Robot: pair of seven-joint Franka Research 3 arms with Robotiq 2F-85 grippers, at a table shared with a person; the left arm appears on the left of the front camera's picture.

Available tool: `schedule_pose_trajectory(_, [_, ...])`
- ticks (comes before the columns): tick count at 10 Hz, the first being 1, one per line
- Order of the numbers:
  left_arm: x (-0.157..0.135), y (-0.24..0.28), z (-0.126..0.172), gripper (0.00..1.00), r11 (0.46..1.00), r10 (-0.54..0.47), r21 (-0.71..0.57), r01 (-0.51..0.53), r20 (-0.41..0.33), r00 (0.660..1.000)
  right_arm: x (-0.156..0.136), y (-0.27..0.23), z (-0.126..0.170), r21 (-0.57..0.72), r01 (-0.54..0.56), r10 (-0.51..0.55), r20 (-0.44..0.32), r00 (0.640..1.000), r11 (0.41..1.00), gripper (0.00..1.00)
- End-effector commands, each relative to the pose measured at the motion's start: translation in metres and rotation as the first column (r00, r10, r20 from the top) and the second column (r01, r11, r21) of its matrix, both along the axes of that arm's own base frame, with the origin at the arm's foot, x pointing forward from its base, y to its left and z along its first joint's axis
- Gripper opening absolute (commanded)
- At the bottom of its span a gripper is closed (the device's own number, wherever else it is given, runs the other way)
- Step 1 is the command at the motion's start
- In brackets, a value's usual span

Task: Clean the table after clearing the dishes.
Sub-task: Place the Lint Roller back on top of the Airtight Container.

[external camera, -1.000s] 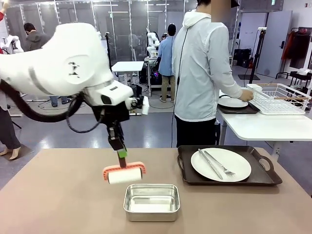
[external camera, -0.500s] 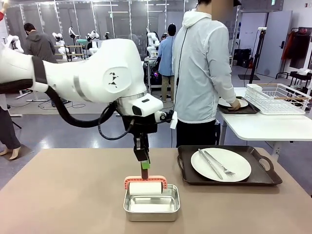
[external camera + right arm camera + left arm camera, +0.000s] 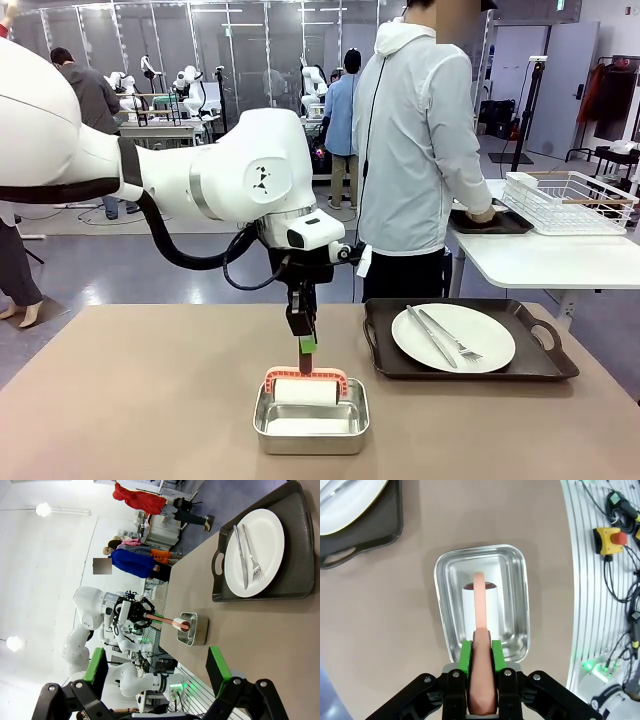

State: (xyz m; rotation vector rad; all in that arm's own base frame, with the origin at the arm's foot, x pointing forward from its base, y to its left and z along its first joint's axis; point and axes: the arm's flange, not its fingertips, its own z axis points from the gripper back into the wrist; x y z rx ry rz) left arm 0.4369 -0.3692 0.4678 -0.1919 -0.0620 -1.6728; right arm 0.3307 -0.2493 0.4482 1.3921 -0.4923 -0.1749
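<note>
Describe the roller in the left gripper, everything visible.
The roller has a white roll in a salmon-pink, plastic-looking frame with a long handle. The left gripper holds the handle, jaws shut on it. The roll sits level, up at the steel pan's rim, not yet down on the pan floor.

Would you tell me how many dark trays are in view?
2. One tray on the brown table, carrying the plate; another tray on the white side table at the person's hand. Others may be hidden.

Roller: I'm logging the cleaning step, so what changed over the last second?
The left hand, shut on the roller, carried it rightward from above the table and lowered it to the steel pan's rim. The pan, tray and plate stayed put.
</note>
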Motion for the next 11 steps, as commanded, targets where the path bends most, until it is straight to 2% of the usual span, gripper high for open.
schedule_pose_trajectory(1, [0.013,0.000,-0.008,0.20,0.999,-0.022,0.024,0.023,-0.025,0.999,-0.002,0.000,0.003,0.001,-0.003,0.003,0.009,1.000,1.000,1.00])
schedule_pose_trajectory(4, [0.038,0.003,-0.040,0.20,0.999,-0.014,-0.044,0.011,-0.066,0.998,-0.002,0.000,0.003,0.001,-0.003,0.003,0.009,1.000,1.000,1.00])
schedule_pose_trajectory(7, [0.049,0.006,-0.057,0.20,1.000,-0.002,-0.025,0.000,-0.085,0.996,-0.002,0.000,0.003,0.001,-0.003,0.003,0.009,1.000,1.000,1.00])
schedule_pose_trajectory(8, [0.051,0.007,-0.060,0.25,1.000,0.011,-0.021,-0.013,-0.095,0.995,-0.002,0.000,0.003,0.001,-0.003,0.003,0.009,1.000,1.000,1.00])
schedule_pose_trajectory(11, [0.051,0.004,-0.048,0.66,1.000,0.000,-0.009,-0.001,-0.075,0.997,-0.002,0.000,0.003,0.001,-0.003,0.003,0.009,1.000,1.000,1.00])
